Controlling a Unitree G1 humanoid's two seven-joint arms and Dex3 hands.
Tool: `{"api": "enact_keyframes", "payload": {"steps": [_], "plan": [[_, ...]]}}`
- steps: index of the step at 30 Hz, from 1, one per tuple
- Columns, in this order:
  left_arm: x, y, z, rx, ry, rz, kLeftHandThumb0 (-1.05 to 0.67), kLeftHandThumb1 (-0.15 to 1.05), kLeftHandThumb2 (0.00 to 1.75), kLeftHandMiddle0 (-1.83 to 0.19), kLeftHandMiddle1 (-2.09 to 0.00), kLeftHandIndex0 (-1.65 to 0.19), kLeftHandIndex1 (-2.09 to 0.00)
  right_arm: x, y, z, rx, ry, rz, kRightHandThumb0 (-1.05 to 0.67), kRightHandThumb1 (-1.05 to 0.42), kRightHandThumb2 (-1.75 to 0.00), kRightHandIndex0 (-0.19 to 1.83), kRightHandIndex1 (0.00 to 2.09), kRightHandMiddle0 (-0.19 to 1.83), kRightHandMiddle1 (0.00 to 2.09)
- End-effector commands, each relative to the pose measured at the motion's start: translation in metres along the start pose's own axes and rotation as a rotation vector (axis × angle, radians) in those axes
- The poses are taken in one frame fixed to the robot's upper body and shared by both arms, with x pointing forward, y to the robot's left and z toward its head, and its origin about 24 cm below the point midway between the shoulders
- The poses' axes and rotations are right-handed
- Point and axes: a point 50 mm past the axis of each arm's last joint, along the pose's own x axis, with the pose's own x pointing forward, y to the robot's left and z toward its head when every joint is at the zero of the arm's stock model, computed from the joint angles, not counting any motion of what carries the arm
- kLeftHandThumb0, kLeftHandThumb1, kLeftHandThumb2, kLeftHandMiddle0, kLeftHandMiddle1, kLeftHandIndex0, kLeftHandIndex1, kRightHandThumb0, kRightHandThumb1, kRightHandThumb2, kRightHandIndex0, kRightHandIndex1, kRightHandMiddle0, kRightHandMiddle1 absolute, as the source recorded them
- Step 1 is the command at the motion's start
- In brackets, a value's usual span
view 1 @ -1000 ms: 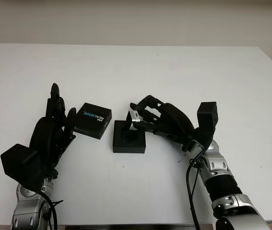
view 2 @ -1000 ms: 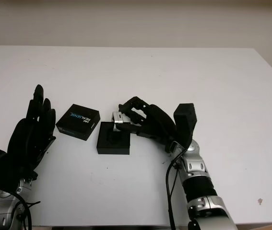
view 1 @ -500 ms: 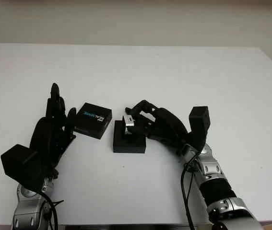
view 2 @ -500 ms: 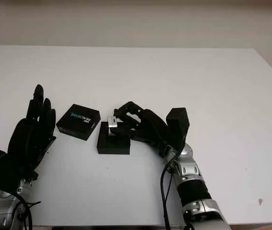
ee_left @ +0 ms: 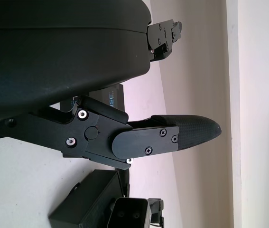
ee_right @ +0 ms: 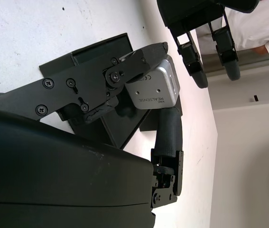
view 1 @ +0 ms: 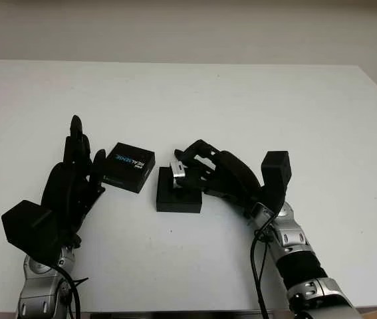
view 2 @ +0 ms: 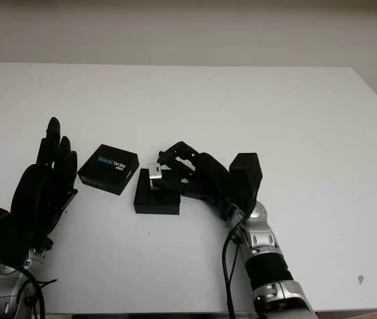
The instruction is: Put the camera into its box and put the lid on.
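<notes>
- Camera [ee_right: 152, 88]: small silver metal block with rounded corners, printed text and small screw holes on one face. Held in the right hand [view 1: 218, 176], pinched between black fingers [ee_right: 170, 126], sitting just over the box's upper middle part, at or touching its top.
- Box [view 1: 178, 198]: black square open tray with a dark insert, flat on the white desk [view 1: 208, 100], near centre, partly covered by the right hand on its right side.
- Lid [view 1: 129, 167]: black flat square, "REALSENSE" in white and blue print on top, lying flat and slightly rotated on the desk, just left of the box, not on it.
</notes>
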Motion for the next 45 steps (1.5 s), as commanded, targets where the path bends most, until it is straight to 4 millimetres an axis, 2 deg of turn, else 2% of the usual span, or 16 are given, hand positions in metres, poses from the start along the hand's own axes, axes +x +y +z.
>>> {"api": "enact_keyframes", "payload": {"steps": [1,12,30,39,45], "plan": [[-0.002,-0.001,-0.001,0.002,0.002,-0.001,-0.75,1.05,0.52,0.19,0.00,0.19,0.00,-0.003,0.004,-0.007,0.012,0.017,0.002,-0.41,-1.03,-0.05,0.15,0.07,0.16,1.88],[-0.004,-0.001,-0.002,0.004,0.012,0.000,-0.75,1.05,0.51,0.19,0.00,0.19,0.00,-0.002,0.010,-0.016,0.058,0.037,-0.030,-0.39,-1.03,-0.05,0.14,0.06,0.13,1.91],[-0.005,-0.003,-0.003,-0.006,0.012,-0.003,-0.74,1.05,0.51,0.19,0.00,0.19,0.00,0.002,0.029,-0.022,0.017,0.029,-0.029,-0.39,-1.05,-0.10,0.11,0.04,0.09,2.01],[-0.005,-0.004,-0.004,0.000,0.015,-0.006,-0.76,1.05,0.52,0.19,0.00,0.19,0.00,-0.001,0.031,-0.027,-0.079,0.027,-0.008,-0.41,-1.05,-0.11,0.14,0.06,0.08,2.05],[-0.005,-0.004,-0.003,-0.006,0.012,-0.004,-0.76,1.05,0.51,0.19,0.00,0.19,0.00,-0.003,0.029,-0.021,-0.252,0.008,-0.007,-0.43,-1.04,-0.08,0.19,0.09,0.12,1.99]]}}
